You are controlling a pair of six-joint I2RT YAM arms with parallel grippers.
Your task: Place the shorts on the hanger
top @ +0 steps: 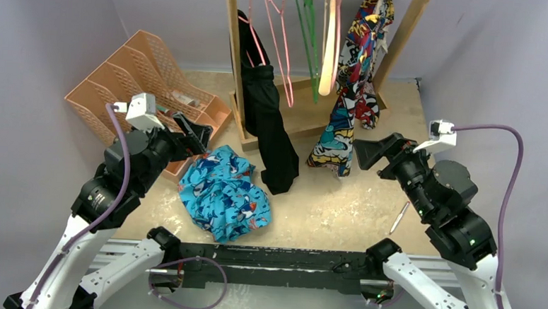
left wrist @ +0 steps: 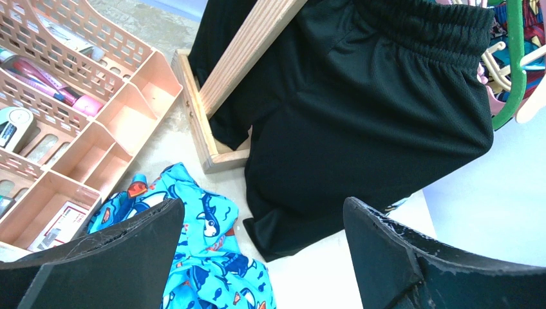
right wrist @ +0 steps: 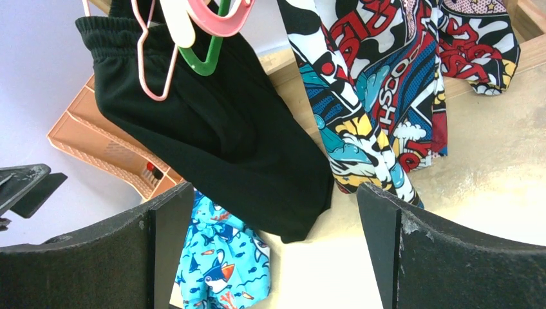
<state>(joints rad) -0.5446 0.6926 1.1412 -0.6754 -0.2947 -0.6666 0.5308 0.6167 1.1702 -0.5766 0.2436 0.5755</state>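
Note:
The turquoise shark-print shorts lie crumpled on the table in front of the left arm. They also show in the left wrist view and the right wrist view. The thin pink hanger hangs empty on the wooden rack, and its corner shows in the right wrist view. My left gripper is open and empty, held above the shorts' far left edge. My right gripper is open and empty, held right of the rack and facing it.
A wooden rack at the back holds a black garment, a green hanger, a cream hanger and a comic-print garment. An orange desk organizer stands at left. A pen lies at right.

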